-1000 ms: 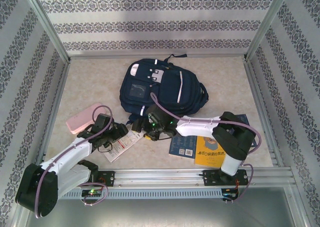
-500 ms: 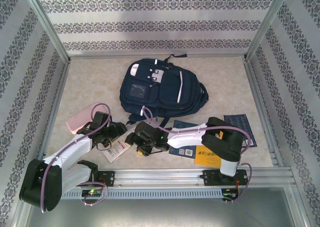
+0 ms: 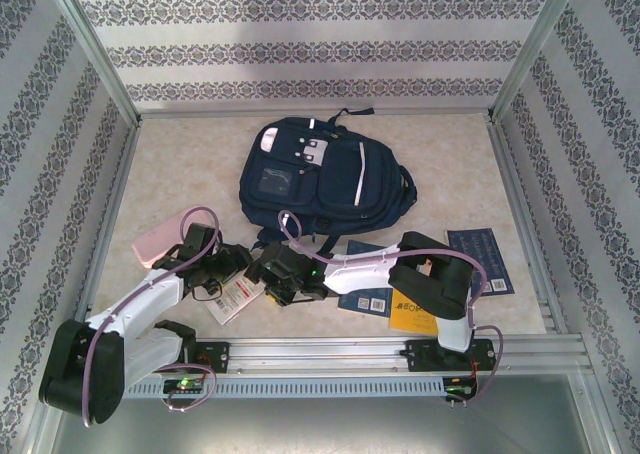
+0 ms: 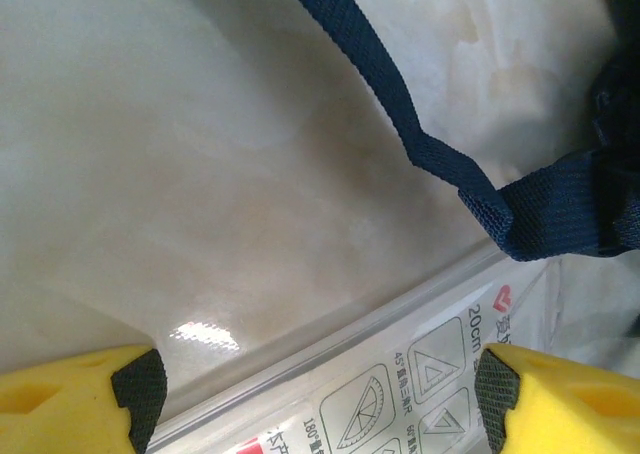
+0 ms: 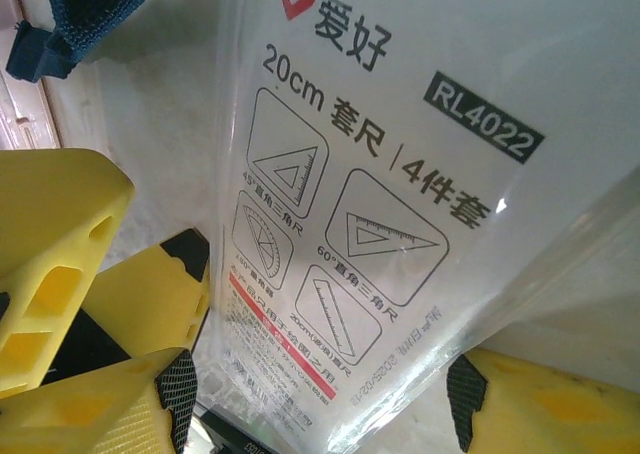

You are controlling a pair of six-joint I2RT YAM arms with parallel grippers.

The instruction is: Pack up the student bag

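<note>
The student bag [image 3: 320,179], a big navy backpack with white stripes, lies flat at the table's middle. One of its dark straps [image 4: 420,124] trails toward the near left. In front of it lies a clear plastic ruler-set packet [image 3: 232,300], printed with triangles and a protractor. My left gripper [image 3: 238,263] stands open low over the packet's [image 4: 400,374] far edge, yellow fingers wide apart. My right gripper [image 3: 272,278] reaches in from the right, also open. The packet [image 5: 360,204] lies between the right gripper's black pads [image 5: 178,399], and neither pad presses on it.
A pink pencil case [image 3: 158,238] lies left of the left arm. A dark blue book [image 3: 365,286], a yellow book [image 3: 412,314] and another blue book [image 3: 482,259] lie at the near right, partly under the right arm. The left gripper's yellow fingers [image 5: 60,244] are close beside the right gripper.
The right arm has swung left and nearer, from the bag's bottom edge to the packet beside the left gripper. Its jaws have narrowed slightly. The left gripper has barely moved.
</note>
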